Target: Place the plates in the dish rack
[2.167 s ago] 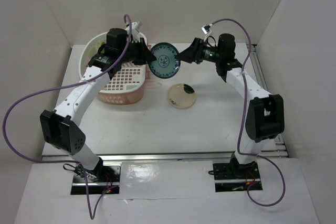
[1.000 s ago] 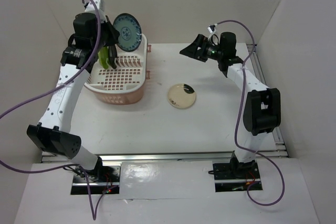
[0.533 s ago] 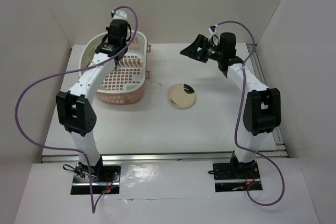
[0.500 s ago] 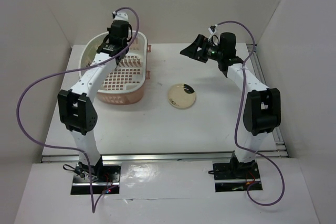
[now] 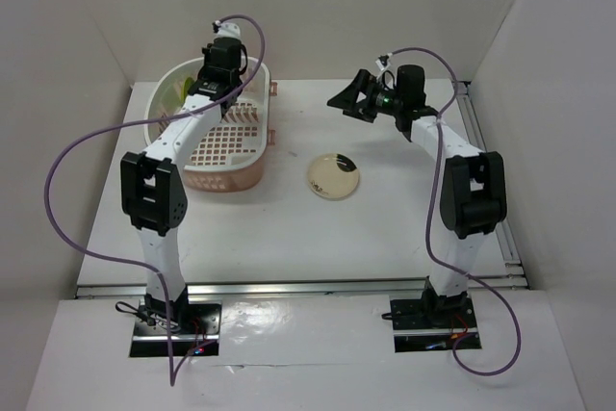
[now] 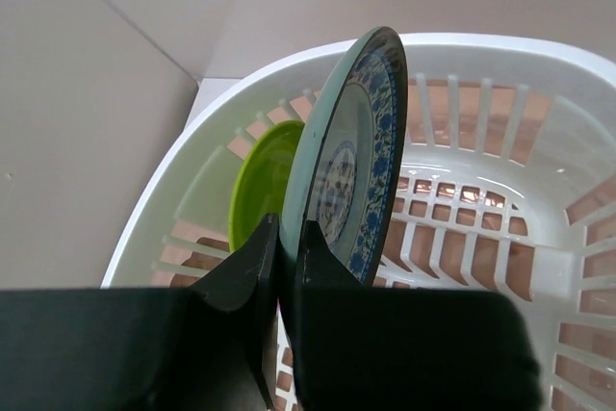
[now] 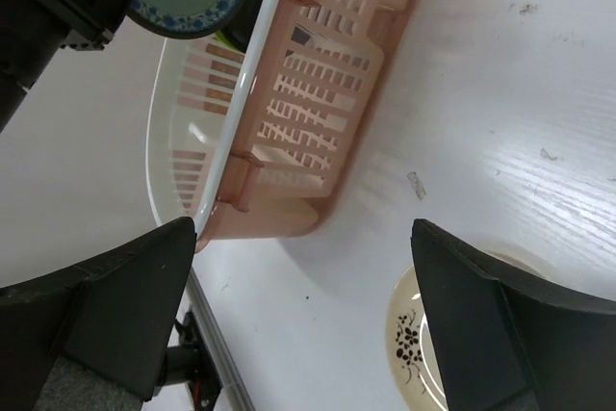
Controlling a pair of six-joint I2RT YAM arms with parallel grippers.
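The left tool (image 6: 289, 243) covers the lower rim of the blue-patterned round glazed plate (image 6: 351, 170), which hides part of the lime green round plate (image 6: 258, 190). In the right wrist view, the bottom edge cuts off the cream round plate (image 7: 416, 334).

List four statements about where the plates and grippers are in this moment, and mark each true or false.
1. The left gripper is shut on the blue patterned plate, held on edge over the dish rack. True.
2. The lime green plate lies flat on the table. False: it stands on edge inside the dish rack.
3. The cream plate lies flat on the table, outside the dish rack. True.
4. The right gripper holds a plate. False: it is open and empty.
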